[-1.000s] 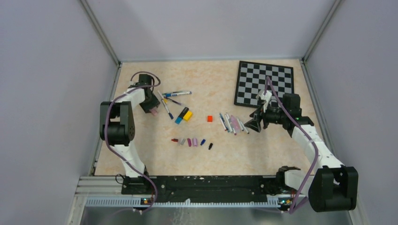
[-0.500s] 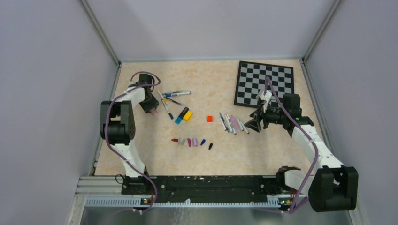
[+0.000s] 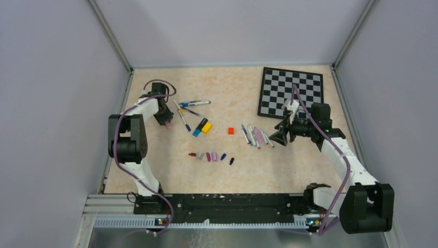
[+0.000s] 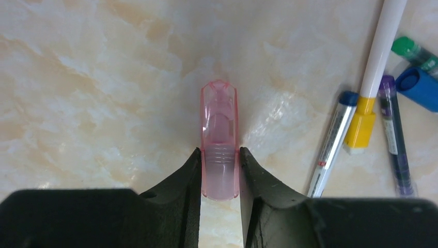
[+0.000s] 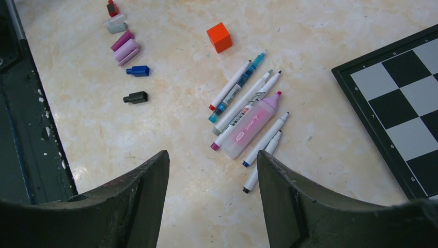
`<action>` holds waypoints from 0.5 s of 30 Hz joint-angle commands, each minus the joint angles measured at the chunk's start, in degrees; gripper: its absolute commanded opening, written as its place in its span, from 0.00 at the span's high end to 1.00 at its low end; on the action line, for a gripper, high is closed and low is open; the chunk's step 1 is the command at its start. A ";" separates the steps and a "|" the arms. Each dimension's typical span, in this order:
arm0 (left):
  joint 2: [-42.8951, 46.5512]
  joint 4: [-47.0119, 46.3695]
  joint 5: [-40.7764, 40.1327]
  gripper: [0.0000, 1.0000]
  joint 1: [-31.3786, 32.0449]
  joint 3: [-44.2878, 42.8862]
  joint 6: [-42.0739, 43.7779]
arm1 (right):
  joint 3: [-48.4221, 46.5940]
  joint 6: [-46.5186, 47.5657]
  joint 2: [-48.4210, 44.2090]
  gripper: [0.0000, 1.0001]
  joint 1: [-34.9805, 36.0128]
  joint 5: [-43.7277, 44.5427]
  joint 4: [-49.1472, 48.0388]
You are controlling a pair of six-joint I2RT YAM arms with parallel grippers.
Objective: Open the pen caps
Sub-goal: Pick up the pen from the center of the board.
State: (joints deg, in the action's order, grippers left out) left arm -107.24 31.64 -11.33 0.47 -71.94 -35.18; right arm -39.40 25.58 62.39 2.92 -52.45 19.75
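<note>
A clear pink pen cap point(image 4: 219, 129) lies on the marble table, and my left gripper point(image 4: 219, 154) is shut on its near end, both fingers touching its sides. From above, that gripper point(image 3: 165, 118) is at the far left with the pink cap point(image 3: 168, 124) at its tip. Still-capped pens point(image 4: 373, 72) lie just to its right. My right gripper point(image 5: 213, 159) hangs open and empty above bare table, short of a row of uncapped pens point(image 5: 248, 113). Several loose pen caps point(image 5: 125, 47) lie in a line point(image 3: 212, 156) at mid-table.
A small red cube point(image 3: 231, 131) sits between the pen groups. A chessboard point(image 3: 292, 92) lies at the back right, beside the right gripper. A blue and a yellow cap point(image 3: 202, 129) lie near the left pens. Grey walls close in the table.
The left gripper's fingers have narrowed onto the pink cap. The right arm has not moved.
</note>
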 commanded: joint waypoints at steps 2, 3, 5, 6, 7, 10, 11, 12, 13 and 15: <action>10.86 -4.64 2.59 0.79 -0.12 4.42 2.04 | -0.59 2.62 -0.95 0.38 -0.52 -3.97 0.02; 12.74 -5.88 4.05 0.80 -0.12 5.86 2.17 | -0.59 3.14 -1.04 0.38 -0.53 -4.65 0.27; 16.65 -8.71 8.05 0.82 -0.10 8.94 2.26 | -0.59 4.11 -1.14 0.38 -0.50 -5.97 1.13; 18.68 -10.32 10.39 0.83 -0.08 10.83 2.05 | -0.53 4.54 -1.15 0.38 -0.54 -6.56 1.43; 20.99 -12.27 13.89 0.84 -0.11 13.38 1.75 | -0.57 4.91 -1.19 0.38 -0.54 -7.16 1.77; 28.40 -19.73 23.93 0.85 -0.07 20.64 -0.86 | -0.81 5.48 -1.91 0.38 -0.54 -8.62 2.54; 30.82 -23.16 27.98 0.86 -0.11 23.55 -2.32 | -0.85 5.52 -2.16 0.38 -0.54 -9.38 2.66; 34.17 -27.98 32.62 0.87 -0.10 26.31 -4.47 | -0.98 5.54 -2.52 0.38 -0.53 -10.50 2.83; 36.40 -31.76 35.02 0.87 -0.07 28.70 -6.68 | -1.21 5.57 -2.76 0.38 -0.52 -11.51 3.07; 40.24 -36.87 36.62 0.87 1.88 32.11 -11.30 | -2.06 8.00 -2.87 0.38 -0.54 -14.61 5.73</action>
State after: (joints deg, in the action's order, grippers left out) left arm -74.22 11.49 12.69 0.54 -45.60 -38.06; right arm -39.40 29.23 61.36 2.87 -59.68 22.85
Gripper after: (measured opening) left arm 0.322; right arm 0.618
